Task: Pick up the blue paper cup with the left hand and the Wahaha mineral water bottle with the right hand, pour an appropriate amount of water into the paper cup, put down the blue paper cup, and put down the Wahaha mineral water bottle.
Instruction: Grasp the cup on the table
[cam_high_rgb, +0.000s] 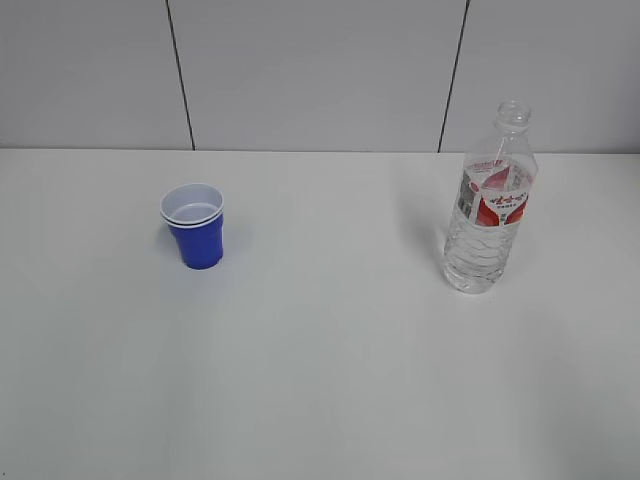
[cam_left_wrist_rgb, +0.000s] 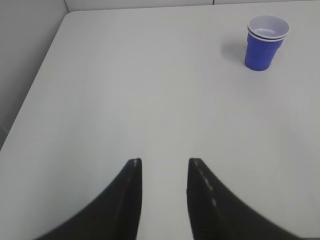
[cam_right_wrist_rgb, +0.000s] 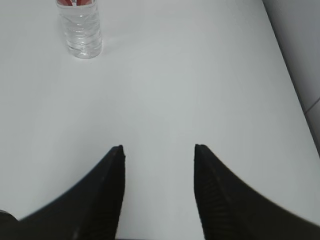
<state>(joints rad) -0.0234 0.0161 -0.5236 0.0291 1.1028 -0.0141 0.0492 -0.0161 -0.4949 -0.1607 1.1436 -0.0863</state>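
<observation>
The blue paper cup (cam_high_rgb: 198, 227) stands upright on the white table, left of centre, with a doubled white rim. It also shows far ahead at the upper right of the left wrist view (cam_left_wrist_rgb: 265, 43). The Wahaha mineral water bottle (cam_high_rgb: 492, 204) stands upright at the right, capless, with a red-and-white label. Its lower part shows at the top left of the right wrist view (cam_right_wrist_rgb: 80, 29). My left gripper (cam_left_wrist_rgb: 164, 161) is open and empty, well short of the cup. My right gripper (cam_right_wrist_rgb: 158, 147) is open and empty, well short of the bottle. Neither arm shows in the exterior view.
The white table (cam_high_rgb: 330, 360) runs back to a grey panelled wall (cam_high_rgb: 320, 70). Its left edge and rounded corner show in the left wrist view (cam_left_wrist_rgb: 35, 90). Its right edge shows in the right wrist view (cam_right_wrist_rgb: 295, 90).
</observation>
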